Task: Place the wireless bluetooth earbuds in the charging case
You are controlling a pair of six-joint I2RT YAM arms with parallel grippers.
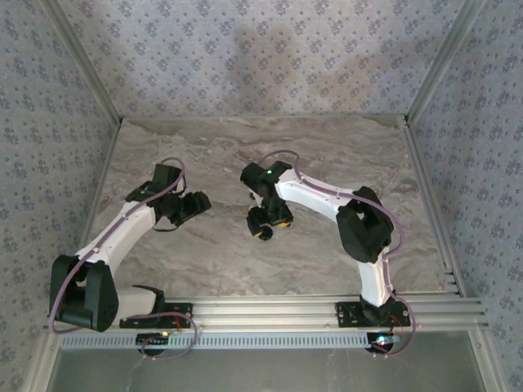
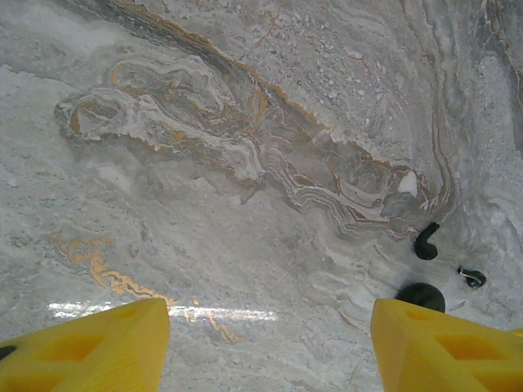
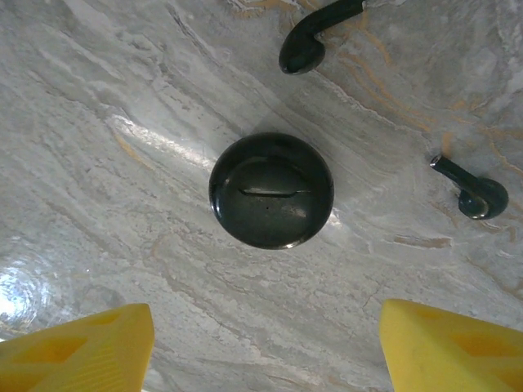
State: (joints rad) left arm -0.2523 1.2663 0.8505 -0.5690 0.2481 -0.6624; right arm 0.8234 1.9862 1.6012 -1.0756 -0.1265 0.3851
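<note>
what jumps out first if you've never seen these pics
The glossy round black charging case sits on the marble table, centred ahead of the right gripper, whose yellow fingers stand open and empty. Two tiny black earbuds lie loose near it, not touching: one above it in the right wrist view, the other to its right.

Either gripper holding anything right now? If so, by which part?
Nothing held. Left gripper and right gripper both stand open, empty, above the table; charging case and earbuds lie free on it.
</note>
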